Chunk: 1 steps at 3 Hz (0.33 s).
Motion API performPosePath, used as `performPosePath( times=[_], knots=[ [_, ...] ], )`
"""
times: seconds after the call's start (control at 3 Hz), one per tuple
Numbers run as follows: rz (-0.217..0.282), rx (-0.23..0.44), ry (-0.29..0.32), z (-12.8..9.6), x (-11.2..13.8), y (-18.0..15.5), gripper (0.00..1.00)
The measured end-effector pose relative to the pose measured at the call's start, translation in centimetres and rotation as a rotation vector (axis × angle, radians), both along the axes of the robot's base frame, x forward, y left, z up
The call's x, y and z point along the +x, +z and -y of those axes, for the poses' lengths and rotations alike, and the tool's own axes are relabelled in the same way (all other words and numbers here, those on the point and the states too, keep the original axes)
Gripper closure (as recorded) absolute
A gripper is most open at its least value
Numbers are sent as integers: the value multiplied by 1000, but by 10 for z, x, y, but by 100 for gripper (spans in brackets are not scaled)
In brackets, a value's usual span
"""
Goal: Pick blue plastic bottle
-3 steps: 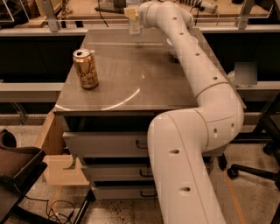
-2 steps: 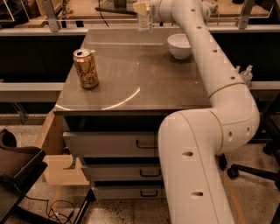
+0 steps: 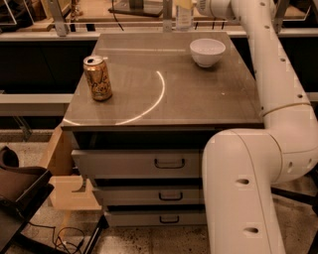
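The blue plastic bottle (image 3: 184, 18) has shifted rightward with the hand (image 3: 195, 7), which seems clamped on it, and now hangs just behind the white bowl (image 3: 207, 51), off the surface (image 3: 198, 94), so the pick looks essentially made.
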State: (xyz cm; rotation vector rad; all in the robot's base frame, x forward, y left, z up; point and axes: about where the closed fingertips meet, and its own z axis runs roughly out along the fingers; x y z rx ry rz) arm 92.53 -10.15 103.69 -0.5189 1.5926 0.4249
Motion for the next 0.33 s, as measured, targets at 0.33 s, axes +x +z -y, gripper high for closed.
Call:
performPosePath(
  times=[0.33],
  knots=[
    [37,-9,28,23,-22,23,100]
  ],
)
